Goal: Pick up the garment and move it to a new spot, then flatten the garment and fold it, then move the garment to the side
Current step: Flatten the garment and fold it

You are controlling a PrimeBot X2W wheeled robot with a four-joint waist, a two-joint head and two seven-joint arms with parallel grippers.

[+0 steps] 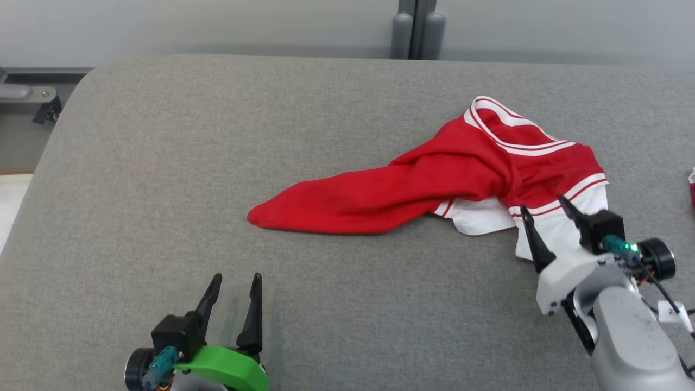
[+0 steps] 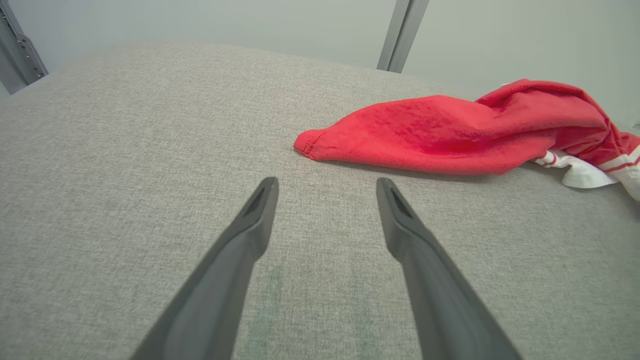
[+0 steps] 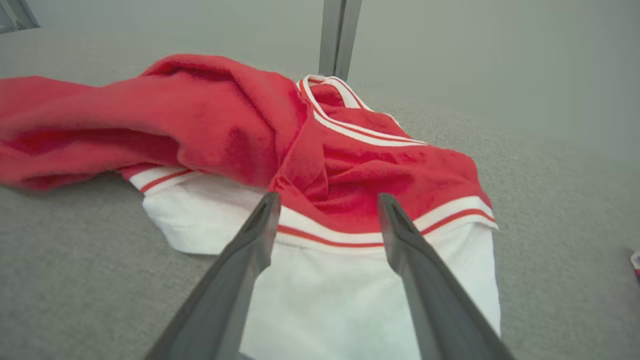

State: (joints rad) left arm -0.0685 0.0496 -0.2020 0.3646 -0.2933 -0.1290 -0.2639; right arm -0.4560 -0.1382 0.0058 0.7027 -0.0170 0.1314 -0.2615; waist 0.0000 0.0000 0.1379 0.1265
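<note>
Red cloth with white panels and red-and-white striped bands, the garment (image 1: 434,184) lies crumpled on the right half of the grey woven counter (image 1: 163,163), nearer its far edge than its near one. A long red tail reaches from it toward the counter's middle and ends in a stitched hem. Its folds hide its own shape; a striped opening shows at the end nearest the far edge, and whether that is a neck or an armhole is hard to say. The right hand (image 1: 542,203) sits at the garment's near right end with its two dark fingers spread apart and nothing clamped between them. In the right wrist view the right hand (image 3: 328,197) has its tips over the striped band, with the white panel of the garment (image 3: 225,120) under the fingers; whether the tips touch the cloth cannot be told. The left hand (image 1: 237,276) is near the counter's near edge, left of the middle, fingers also apart and holding nothing. In the left wrist view the left hand (image 2: 326,181) points at bare grey weave, with the hem of the garment (image 2: 440,135) just beyond and to one side. A small red and white thing (image 1: 692,187) is cut off at the counter's right edge and cannot be identified
</note>
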